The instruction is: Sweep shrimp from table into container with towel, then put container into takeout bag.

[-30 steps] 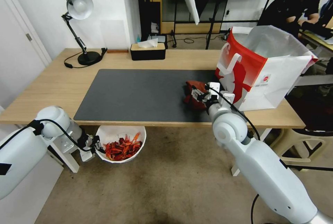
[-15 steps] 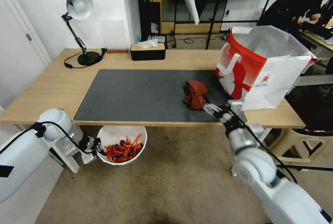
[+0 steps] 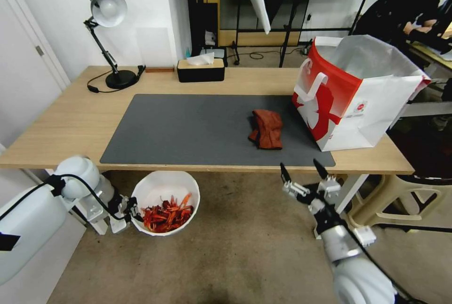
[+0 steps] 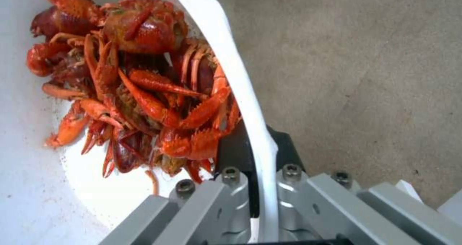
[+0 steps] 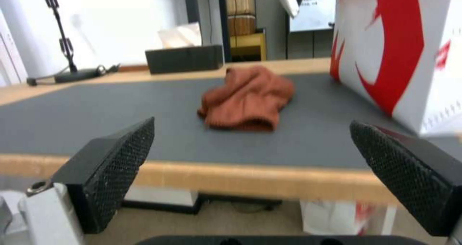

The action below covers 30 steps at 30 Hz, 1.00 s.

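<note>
The white container [image 3: 162, 186] hangs below the table's front edge, with red-orange shrimp [image 3: 165, 206] heaped inside it. My left gripper [image 3: 132, 209] is shut on the container's rim [image 4: 250, 104], and the shrimp [image 4: 139, 90] lie against that side. The rust-brown towel [image 3: 267, 128] lies crumpled on the grey mat [image 3: 188, 127] of the table [image 3: 56, 125], beside the red and white takeout bag [image 3: 358, 99]. Off the front edge, below the towel, my right gripper [image 3: 303, 171] stands open and empty. From that wrist I see the towel [image 5: 245, 97] and the bag [image 5: 399, 46] past my fingertips [image 5: 115, 154].
A desk lamp [image 3: 106, 16] and a black tissue box [image 3: 200, 69] stand at the table's back edge. The bag fills the table's right end. Bare floor [image 3: 226, 247] lies under both arms, and white table legs stand near each gripper.
My right gripper let go of the towel and drew back off the table, past the front edge, opening wide. The container sank slightly in my left gripper.
</note>
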Motion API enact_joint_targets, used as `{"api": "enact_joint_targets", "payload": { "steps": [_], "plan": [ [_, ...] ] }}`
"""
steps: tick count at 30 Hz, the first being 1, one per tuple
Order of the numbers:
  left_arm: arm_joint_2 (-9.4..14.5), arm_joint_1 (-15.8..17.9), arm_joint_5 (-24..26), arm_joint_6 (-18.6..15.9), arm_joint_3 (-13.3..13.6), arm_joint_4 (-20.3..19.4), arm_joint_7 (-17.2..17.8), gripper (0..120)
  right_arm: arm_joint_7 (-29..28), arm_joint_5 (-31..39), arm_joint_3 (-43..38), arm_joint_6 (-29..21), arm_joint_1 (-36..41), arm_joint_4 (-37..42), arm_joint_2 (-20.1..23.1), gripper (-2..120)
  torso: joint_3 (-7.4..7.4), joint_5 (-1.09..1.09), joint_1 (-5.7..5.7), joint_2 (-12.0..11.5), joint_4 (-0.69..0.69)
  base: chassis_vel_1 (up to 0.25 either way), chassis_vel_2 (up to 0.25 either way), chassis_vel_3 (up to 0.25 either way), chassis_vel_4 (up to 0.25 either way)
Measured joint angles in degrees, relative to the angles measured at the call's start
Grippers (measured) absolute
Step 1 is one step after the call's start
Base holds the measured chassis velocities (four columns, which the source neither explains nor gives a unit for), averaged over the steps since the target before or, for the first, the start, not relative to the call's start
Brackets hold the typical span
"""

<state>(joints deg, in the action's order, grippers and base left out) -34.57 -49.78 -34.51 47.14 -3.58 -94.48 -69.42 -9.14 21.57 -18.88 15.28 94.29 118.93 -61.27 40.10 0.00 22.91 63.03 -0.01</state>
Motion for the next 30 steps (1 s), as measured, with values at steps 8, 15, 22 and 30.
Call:
{"api": "enact_joint_targets", "payload": {
  "steps": [8,15,22,30],
  "plan": [
    [3.99,-4.81,1.36,0.00,-2.15,-9.63,1.80,0,0.20,-1.14,0.44,1.18,2.62,-1.06,-1.02,100,0.00,0.00,0.00,0.00,0.02,0.000,0.000,0.000,0.000],
    [5.82,-4.94,4.44,0.00,-3.10,-16.68,1.90,0,-0.23,-2.52,0.36,2.78,3.83,-2.56,-2.59,100,0.00,0.01,0.00,0.00,0.01,0.000,0.000,0.000,0.000],
    [7.88,-1.40,13.43,-1.15,-4.85,-22.14,2.17,0,-0.33,-3.91,0.14,3.87,5.09,-4.04,-4.15,100,0.01,0.00,0.00,0.00,0.00,0.000,0.000,0.000,0.000],
    [11.31,2.76,28.56,-9.73,-5.60,-22.48,3.14,0,-0.33,-4.25,0.06,4.11,4.70,-4.50,-4.52,100,0.01,0.01,0.00,-0.01,0.03,0.000,0.000,0.000,0.000]
  ]
}}
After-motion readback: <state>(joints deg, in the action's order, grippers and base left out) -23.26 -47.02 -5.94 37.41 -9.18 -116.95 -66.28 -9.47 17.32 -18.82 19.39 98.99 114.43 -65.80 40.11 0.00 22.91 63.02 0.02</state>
